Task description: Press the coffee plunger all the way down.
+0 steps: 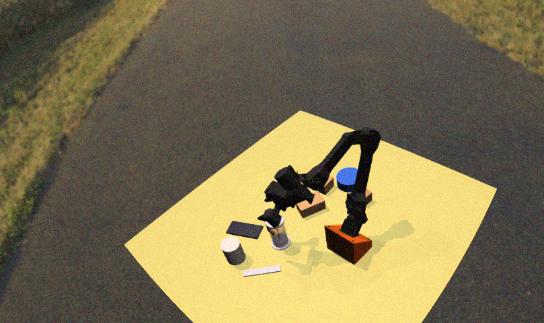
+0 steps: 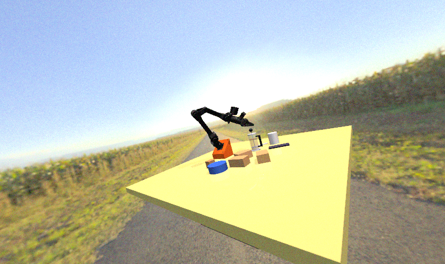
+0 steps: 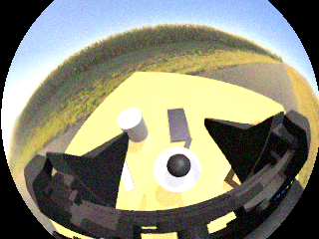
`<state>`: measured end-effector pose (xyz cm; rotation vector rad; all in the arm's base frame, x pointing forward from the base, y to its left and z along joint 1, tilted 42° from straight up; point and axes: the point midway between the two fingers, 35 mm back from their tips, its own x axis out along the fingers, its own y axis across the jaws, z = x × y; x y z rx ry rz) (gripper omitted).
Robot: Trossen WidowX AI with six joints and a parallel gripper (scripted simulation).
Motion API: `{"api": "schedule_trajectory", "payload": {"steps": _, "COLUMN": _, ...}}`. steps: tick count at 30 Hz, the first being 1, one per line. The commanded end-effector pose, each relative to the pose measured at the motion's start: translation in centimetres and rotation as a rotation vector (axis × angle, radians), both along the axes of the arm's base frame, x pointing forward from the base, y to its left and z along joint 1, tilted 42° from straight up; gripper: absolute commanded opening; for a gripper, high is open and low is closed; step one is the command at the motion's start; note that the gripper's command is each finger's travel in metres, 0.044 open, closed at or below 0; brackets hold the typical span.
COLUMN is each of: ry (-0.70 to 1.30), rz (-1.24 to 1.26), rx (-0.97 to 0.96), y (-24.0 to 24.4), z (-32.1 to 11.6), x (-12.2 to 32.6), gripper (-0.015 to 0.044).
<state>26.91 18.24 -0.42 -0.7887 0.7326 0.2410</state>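
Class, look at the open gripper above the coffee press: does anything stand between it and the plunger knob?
Nothing visible does. The gripper hangs open above the plunger knob of the coffee press, with only bare space between them.
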Motion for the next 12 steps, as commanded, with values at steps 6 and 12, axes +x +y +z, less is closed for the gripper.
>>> {"api": "schedule_trajectory", "payload": {"steps": 6, "ry": -0.013, "rz": -0.002, "rx": 0.004, "y": 1.72, "z": 4.96, "x": -1.96, "gripper": 0.0440}}
{"api": "schedule_trajectory", "payload": {"steps": 12, "ry": -0.013, "rz": -0.002, "rx": 0.004, "y": 1.69, "z": 4.87, "x": -1.97, "gripper": 0.0440}}
